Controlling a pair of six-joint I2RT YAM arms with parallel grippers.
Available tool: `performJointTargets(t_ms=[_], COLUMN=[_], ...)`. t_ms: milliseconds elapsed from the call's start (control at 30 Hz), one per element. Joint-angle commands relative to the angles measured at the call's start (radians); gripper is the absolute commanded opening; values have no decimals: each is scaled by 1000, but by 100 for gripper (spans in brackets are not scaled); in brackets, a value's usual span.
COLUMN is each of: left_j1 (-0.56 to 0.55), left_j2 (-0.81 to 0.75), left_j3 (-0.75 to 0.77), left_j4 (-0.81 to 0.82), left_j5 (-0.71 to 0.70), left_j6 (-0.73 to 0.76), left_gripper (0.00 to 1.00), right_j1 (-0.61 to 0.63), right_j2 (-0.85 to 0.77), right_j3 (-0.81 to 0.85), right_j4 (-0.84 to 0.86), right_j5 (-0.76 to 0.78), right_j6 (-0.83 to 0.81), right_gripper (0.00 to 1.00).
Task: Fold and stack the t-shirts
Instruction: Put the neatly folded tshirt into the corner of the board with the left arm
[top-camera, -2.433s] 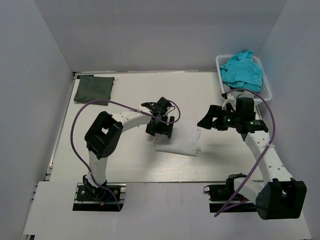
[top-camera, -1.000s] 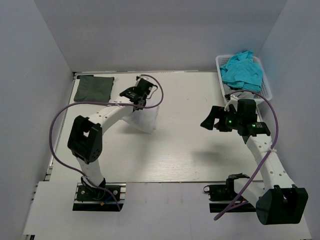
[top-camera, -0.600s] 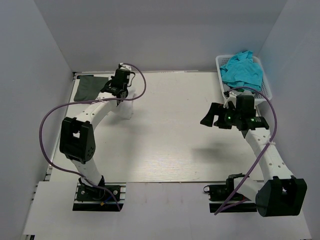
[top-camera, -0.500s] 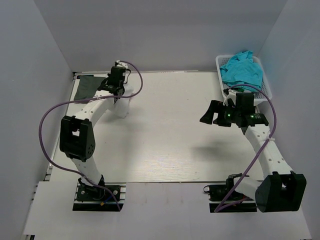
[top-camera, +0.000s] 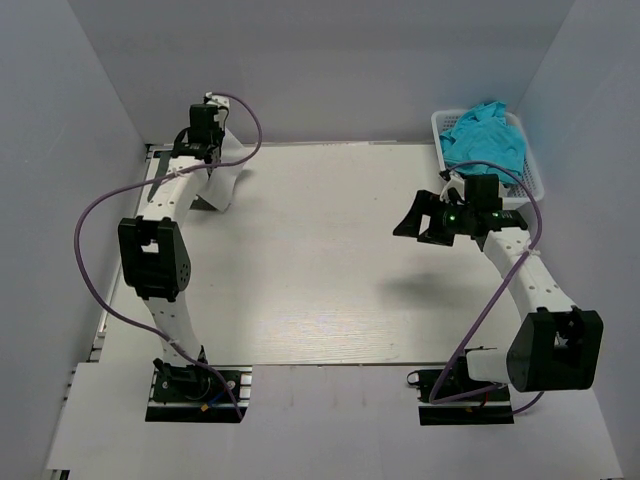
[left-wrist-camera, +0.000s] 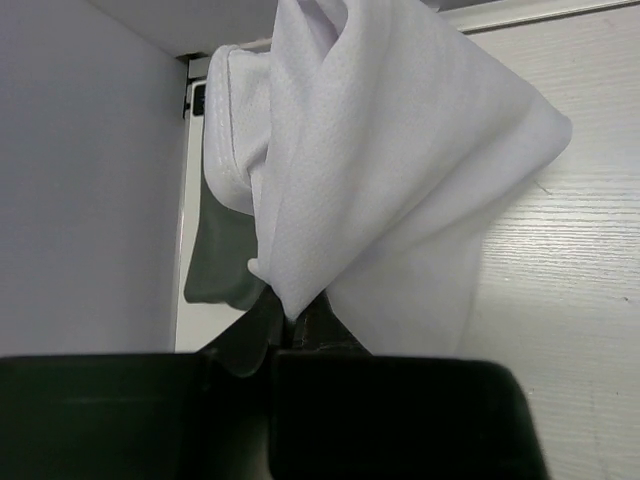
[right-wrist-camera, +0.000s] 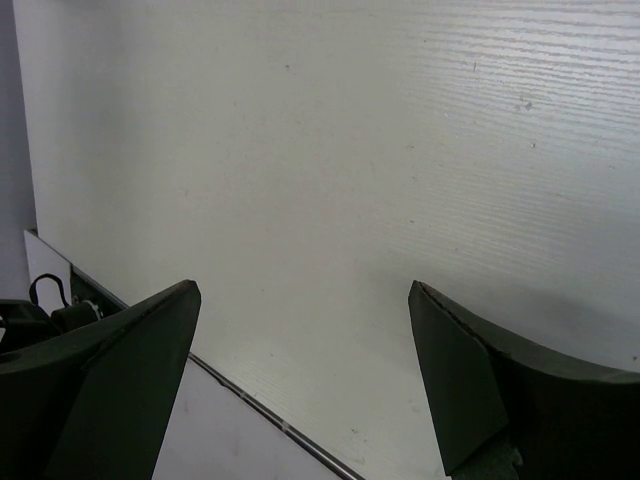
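T-shirt (left-wrist-camera: 380, 170), white and bunched, draped from tightly closed left fingers (left-wrist-camera: 322, 332); right fingers (right-wrist-camera: 120, 370) wide apart, empty

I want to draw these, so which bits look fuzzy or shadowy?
Top view: a grey shadow on the table below the right arm. Left wrist view: the white t-shirt is sharp, the black bar along the bottom blurred. Right wrist view: the table's grain is crisp, the dark jaws softer.
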Motion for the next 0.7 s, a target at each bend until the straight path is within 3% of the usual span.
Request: performJointTargets(t_ms=[0, 200, 667], left_j1=[29, 63, 174], left_j2=[-21, -1, 119], left_j3=[70, 99, 182], left_j4=[-21, -42, -31], left_j5=[86, 150, 153], left_j6=[17, 28, -15], left_gripper=[0, 0, 0], right_j1=[3, 3, 3], right_j2=[15, 62, 117], right_j3=[64, 98, 153], right_j4=[42, 43, 39], right_j5=[-21, -42, -59], right_j6=[22, 29, 38], right_gripper=[91, 91, 91])
